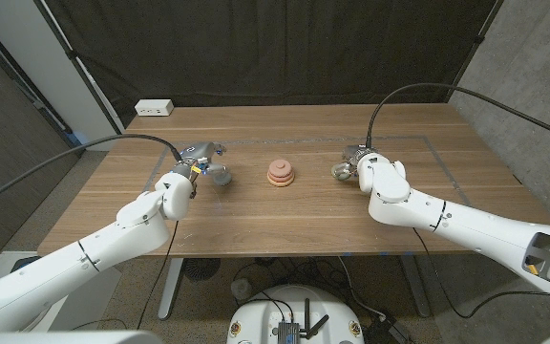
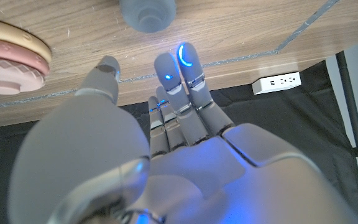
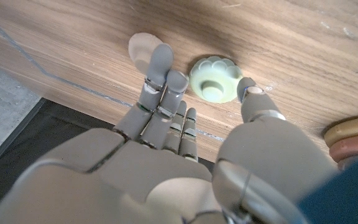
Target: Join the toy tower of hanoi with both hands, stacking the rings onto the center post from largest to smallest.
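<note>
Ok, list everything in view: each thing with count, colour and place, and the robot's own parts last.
Ring stack: one, pink and tan rings on the post, middle of the table.
Blue-grey piece: one, on the table just beside the left hand, left of the stack.
Green piece: one, pale green, scalloped edge, on the table at the right hand's fingertips, right of the stack.
Pale round piece: one, cream, on the table next to the green piece.
Power strip: one, white, far left corner of the table.
Table: one, wooden.
Left hand: fingers apart, holding nothing.
Right hand: fingers apart, holding nothing.
</note>
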